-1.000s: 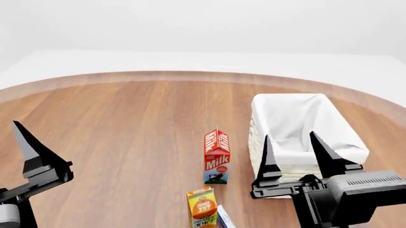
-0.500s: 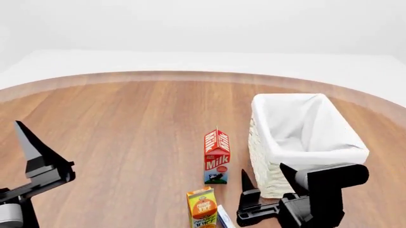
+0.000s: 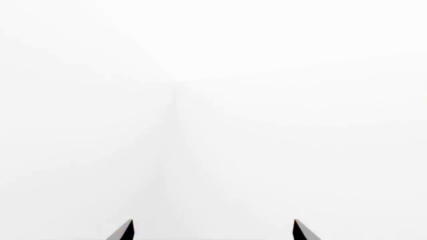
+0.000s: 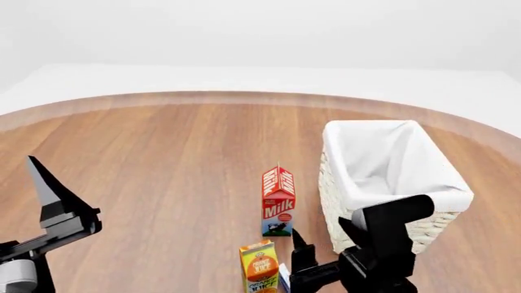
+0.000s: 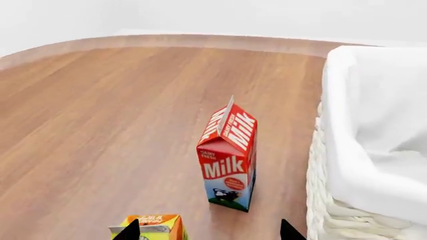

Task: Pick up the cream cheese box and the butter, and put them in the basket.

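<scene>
"Milk" is printed in white on the front and on the sloped top of the red milk carton [image 5: 228, 160] at the frame's centre, and "JUICE" is read on the orange juice carton [image 4: 258, 267] at the bottom edge

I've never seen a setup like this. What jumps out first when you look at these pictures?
A red milk carton stands upright mid-table, the brightest thing on the brown wood. To its right sits a big white wicker basket lined with cloth, the largest object there. Nearer the robot, an orange juice carton stands by the black right gripper, while the left gripper is off at the left edge of the head view.
</scene>
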### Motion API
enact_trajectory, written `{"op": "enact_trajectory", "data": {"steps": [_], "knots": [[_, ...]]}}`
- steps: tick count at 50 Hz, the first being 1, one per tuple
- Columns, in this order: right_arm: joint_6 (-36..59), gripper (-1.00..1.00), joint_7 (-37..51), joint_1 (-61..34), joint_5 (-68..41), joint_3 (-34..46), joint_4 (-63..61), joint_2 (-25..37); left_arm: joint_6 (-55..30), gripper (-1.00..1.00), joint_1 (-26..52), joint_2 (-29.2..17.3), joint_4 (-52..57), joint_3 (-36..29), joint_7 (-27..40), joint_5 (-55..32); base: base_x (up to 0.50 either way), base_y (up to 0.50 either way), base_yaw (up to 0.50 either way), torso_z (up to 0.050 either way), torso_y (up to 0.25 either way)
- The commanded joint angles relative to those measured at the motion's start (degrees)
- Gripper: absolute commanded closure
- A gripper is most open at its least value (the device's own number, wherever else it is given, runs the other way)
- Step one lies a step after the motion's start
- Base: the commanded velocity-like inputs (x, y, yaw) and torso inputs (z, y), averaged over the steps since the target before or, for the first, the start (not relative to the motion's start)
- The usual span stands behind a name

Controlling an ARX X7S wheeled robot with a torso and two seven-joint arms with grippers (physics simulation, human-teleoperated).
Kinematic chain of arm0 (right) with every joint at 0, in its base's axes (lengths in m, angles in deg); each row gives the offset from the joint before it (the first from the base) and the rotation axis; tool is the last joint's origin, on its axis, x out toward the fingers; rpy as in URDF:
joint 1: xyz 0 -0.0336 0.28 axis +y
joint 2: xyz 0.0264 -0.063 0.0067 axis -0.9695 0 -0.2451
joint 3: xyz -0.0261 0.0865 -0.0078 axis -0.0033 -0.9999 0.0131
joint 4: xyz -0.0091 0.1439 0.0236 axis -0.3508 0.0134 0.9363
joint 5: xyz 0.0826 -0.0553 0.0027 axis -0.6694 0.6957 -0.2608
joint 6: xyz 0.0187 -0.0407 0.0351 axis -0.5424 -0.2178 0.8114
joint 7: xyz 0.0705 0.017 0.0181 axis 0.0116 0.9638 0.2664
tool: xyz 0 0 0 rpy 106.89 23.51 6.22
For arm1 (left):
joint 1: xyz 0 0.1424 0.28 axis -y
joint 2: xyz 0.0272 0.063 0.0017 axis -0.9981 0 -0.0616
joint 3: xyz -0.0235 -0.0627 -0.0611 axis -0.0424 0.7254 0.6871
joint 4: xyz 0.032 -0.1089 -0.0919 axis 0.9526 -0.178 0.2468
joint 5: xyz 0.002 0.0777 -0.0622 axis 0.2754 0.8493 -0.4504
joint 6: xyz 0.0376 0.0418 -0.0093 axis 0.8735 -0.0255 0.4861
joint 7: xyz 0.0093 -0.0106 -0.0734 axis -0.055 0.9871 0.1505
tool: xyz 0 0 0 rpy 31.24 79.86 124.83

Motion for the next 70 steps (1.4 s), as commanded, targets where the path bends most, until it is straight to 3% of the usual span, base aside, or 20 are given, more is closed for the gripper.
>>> {"op": "enact_trajectory", "data": {"steps": [1, 42, 70], "knots": [[-0.01, -1.00, 0.03, -1.17, -0.97, -0.81, 5.19, -2.49, -0.62, -1.00, -0.06, 0.82, -0.09, 1.09, -1.13, 0.35, 0.00, 0.00, 0.00, 0.000, 0.000], [-4.72, -1.00, -4.87, 1.53, 8.97, 7.90, 15.09, -1.27, -1.42, -1.00, 0.45, -0.11, -0.39, 0.62, 0.40, -0.03, 0.00, 0.00, 0.00, 0.000, 0.000], [-8.74, -1.00, -7.32, 5.82, 12.70, 8.37, 16.44, 1.10, -0.47, -1.00, -0.20, -0.71, -0.49, -0.09, 0.83, -0.06, 0.00, 0.00, 0.00, 0.000, 0.000]]}}
